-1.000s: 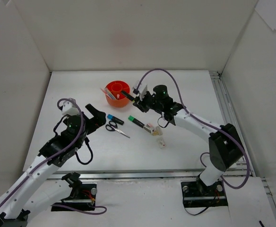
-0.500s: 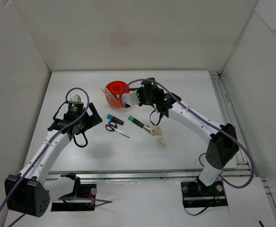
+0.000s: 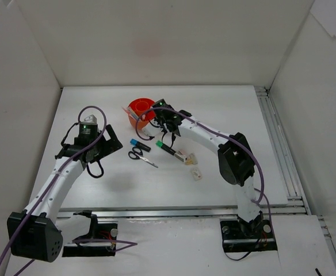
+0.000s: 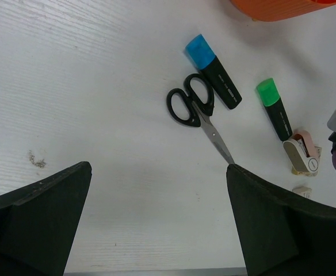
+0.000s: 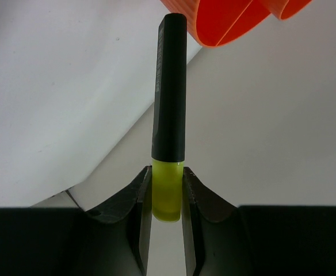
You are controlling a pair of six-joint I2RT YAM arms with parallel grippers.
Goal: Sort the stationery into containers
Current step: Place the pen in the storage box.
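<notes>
- Right end effector [image 5: 167, 195]: I am clamping its two fingers on the yellow cap end of the yellow highlighter [image 5: 169, 103]. The black barrel is projecting straight ahead of the fingers.
- Reason for the hold: gripping at the tail is leaving the whole barrel free, so I judge the leading end can enter a compartment first.
- Orange organiser [image 5: 231, 20]: in the right wrist view its rim is sitting at 3 o'clock of the barrel tip, close by. I cannot tell whether they are touching, and the highlighter is not yet inside.
- Right arm pose: in the top view it is reaching from its base towards 10 o'clock, elbow bent, wrist beside the organiser's 4 o'clock side.
- Left end effector [image 4: 157, 172]: I am holding its fingers wide apart and empty, hovering over the tabletop [image 4: 70, 86].
- Waiting items: the scissors [image 4: 192, 109], blue highlighter [image 4: 213, 72] and green highlighter [image 4: 274, 109] are lying flat on the tabletop at about 5 o'clock of the organiser, with small beige pieces [image 4: 301, 154] beyond.
- Left arm pose: it is stretching forward with the wrist angled down, at 9 o'clock of the scissors, seemingly poised for them.
</notes>
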